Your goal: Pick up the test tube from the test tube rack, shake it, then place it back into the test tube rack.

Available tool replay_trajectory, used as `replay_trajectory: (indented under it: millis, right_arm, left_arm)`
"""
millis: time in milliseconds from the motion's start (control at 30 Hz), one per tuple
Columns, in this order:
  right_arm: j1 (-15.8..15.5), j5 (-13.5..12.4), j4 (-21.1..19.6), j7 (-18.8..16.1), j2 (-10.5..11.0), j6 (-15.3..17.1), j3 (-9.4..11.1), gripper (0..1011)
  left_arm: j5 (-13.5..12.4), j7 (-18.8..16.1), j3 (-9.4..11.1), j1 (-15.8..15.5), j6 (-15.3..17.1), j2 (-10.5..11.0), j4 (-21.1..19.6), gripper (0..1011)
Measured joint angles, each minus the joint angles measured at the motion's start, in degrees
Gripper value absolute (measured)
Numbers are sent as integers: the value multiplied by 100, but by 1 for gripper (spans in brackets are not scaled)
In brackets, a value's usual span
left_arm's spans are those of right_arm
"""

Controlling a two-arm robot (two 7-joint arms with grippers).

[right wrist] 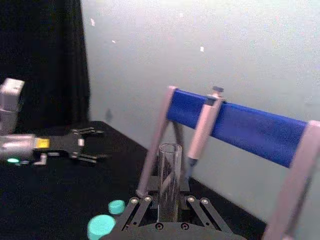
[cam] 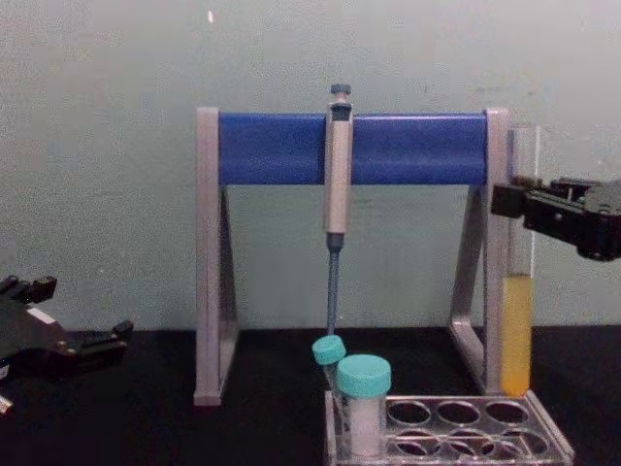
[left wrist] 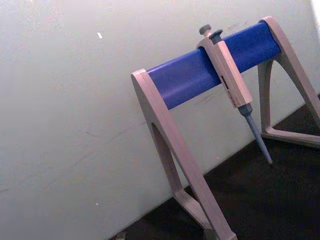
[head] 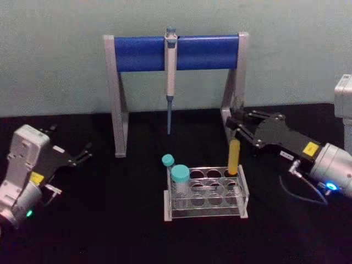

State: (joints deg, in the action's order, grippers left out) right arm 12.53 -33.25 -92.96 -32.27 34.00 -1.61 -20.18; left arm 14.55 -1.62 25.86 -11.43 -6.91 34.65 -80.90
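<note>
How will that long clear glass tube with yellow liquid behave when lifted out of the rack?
Likely stiff but fragile: the long clear glass test tube looks thin. Uncapped, its yellow liquid may spill if tilted. Smooth glass might slip in the right end effector.

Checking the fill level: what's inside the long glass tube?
The test tube holds yellow liquid low down; above it looks empty. The right gripper hides a short band near the top.
</note>
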Motion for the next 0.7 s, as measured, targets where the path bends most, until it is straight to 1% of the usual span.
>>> replay_trajectory:
  millis: [100, 167, 233, 267, 300, 333, 400, 433, 533, 567, 700]
  right_arm:
    - [-17, 148, -18, 189, 4, -29, 40, 229]
    - [-16, 285, -10, 331, -47, -84, 58, 229]
    - [8, 437, 37, 460, -134, -160, 65, 229]
    - [33, 530, 94, 535, -217, -230, 69, 229]
    - [33, 530, 94, 535, -217, -230, 69, 229]
    - [53, 597, 151, 592, -299, -315, 72, 229]
    - [80, 654, 218, 638, -396, -407, 77, 229]
    - [112, 694, 291, 655, -489, -496, 79, 229]
    - [168, 693, 442, 623, -670, -654, 92, 229]
    - [189, 641, 508, 552, -745, -712, 103, 229]
    - [235, 464, 642, 337, -875, -785, 118, 229]
  left_arm:
    - [0, 0, 0, 0, 0, 0, 0, 1001]
    - [0, 0, 0, 0, 0, 0, 0, 1001]
    - [0, 0, 0, 0, 0, 0, 0, 1001]
    - [0, 0, 0, 0, 0, 0, 0, 1001]
    - [0, 0, 0, -1, 0, 0, 0, 1001]
    - [0, 0, 0, 0, 0, 0, 0, 1001]
    - [0, 0, 0, 0, 0, 0, 0, 1001]
    - [0, 0, 0, 0, 0, 0, 0, 1001]
    - [0, 0, 0, 0, 0, 0, -1, 1001]
    - [0, 0, 0, 0, 0, 0, 0, 1001]
    - [0, 0, 0, 0, 0, 0, 0, 1001]
